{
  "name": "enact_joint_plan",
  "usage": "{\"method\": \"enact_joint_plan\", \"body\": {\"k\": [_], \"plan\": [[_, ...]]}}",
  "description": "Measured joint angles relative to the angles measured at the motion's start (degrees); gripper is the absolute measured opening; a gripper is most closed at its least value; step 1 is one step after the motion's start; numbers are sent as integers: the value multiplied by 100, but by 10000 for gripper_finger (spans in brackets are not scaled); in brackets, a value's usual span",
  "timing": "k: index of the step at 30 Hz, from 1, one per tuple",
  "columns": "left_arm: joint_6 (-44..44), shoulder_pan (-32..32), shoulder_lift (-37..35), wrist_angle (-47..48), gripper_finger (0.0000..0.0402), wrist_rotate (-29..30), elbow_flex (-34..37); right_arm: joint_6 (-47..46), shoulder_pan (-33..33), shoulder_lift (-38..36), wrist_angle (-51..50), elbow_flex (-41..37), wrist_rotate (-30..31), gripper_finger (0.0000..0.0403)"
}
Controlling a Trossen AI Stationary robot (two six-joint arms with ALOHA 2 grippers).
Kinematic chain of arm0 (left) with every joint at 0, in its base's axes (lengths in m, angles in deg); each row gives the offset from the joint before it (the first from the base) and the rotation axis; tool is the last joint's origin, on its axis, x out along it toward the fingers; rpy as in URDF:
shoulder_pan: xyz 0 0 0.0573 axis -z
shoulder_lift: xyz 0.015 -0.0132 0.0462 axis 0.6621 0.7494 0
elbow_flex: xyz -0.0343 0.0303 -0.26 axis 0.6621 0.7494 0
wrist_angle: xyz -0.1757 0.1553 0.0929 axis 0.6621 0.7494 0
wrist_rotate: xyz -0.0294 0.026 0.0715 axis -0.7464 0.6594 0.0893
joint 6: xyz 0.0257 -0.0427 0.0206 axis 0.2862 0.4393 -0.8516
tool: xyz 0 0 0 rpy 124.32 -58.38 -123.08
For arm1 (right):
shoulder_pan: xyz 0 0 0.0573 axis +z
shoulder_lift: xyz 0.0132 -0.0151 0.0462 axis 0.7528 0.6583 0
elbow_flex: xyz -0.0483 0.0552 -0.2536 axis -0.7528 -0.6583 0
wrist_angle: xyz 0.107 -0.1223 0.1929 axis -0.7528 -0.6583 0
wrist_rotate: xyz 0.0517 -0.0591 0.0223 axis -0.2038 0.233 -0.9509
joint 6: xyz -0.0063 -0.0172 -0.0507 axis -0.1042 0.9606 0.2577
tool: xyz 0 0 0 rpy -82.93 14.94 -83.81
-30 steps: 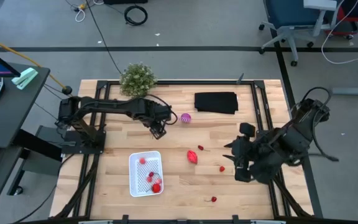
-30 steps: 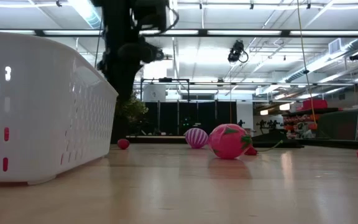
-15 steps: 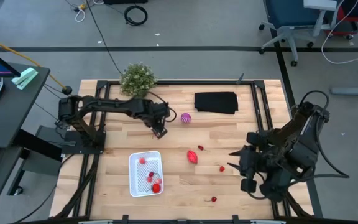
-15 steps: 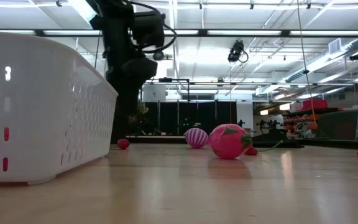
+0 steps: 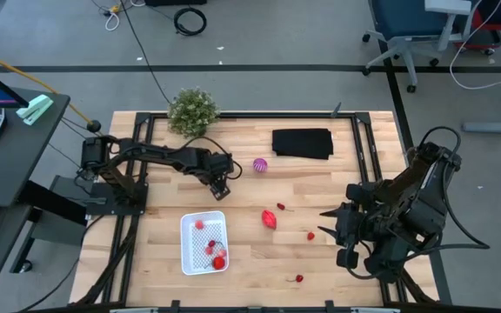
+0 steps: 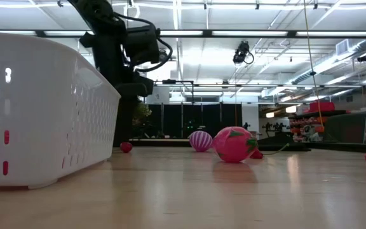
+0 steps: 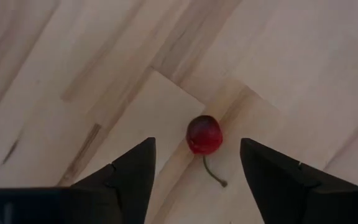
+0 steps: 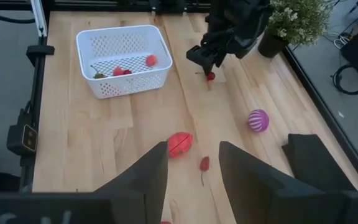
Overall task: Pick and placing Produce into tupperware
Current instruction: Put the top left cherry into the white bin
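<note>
1. Left end effector (image 7: 194, 168) hangs low over the counter (image 5: 250, 261), beyond the white tupperware (image 5: 203, 243) on its far side; fingers spread wide, gripping nothing.
2. A small red cherry (image 7: 204, 134) with stem lies on the wood between those fingers, touching neither.
3. Tupperware holds several small red pieces (image 5: 216, 256).
4. Right of the tupperware: the red oblong dragon fruit and scattered tiny red pieces; the purple striped ball (image 5: 260, 165) lies farther back.
5. Right end effector (image 8: 193, 168) waits far right of the tupperware, fingers parted, empty.
</note>
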Motion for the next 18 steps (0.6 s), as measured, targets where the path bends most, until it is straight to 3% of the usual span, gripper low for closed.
{"method": "enact_joint_plan", "body": {"k": [10, 18], "plan": [[62, 109, 467, -369, 236, 37, 111, 9, -2, 0, -23, 0, 196, 152], [203, 134, 492, -400, 163, 259, 104, 11, -2, 0, -50, 0, 208, 152]]}}
